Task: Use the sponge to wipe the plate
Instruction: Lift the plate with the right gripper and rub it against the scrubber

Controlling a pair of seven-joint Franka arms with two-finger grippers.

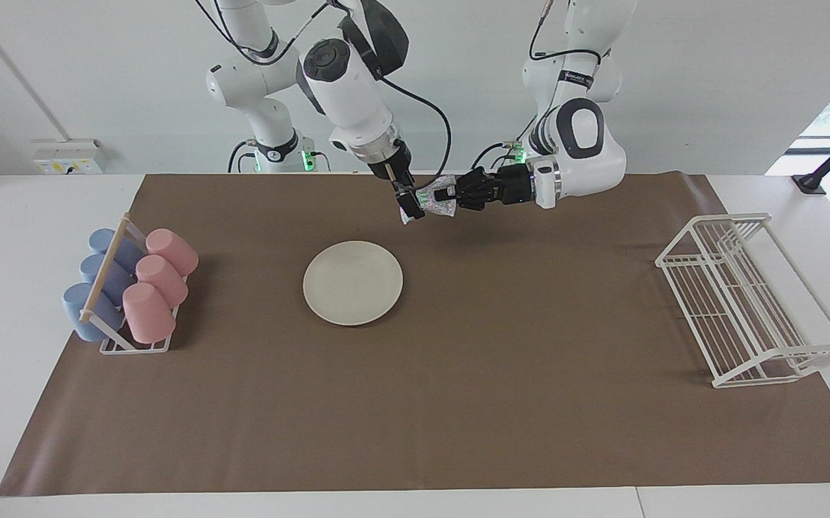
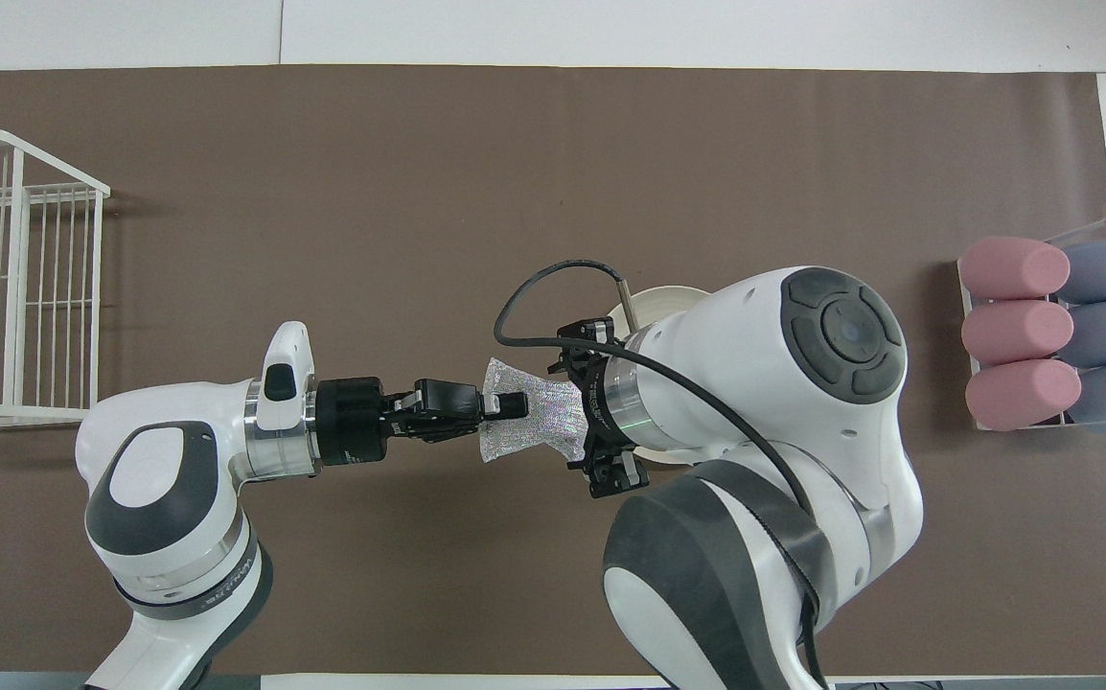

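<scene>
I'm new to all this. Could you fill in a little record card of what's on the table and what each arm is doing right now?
sponge: in the air between both grippers
left gripper: shut on the sponge
right gripper: at the sponge's other end, grip unclear
plate: flat on the brown mat, untouched
cup rack: pink and blue cups, right arm's end
wire rack: left arm's end

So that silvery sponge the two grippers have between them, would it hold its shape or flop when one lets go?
Probably floppy: the sponge pinches to a narrow waist where the left gripper is shut on it, and its ends fan out. Likely light, since it hangs in the air without sagging. Its wrinkly mesh should grip rather than slip.
</scene>
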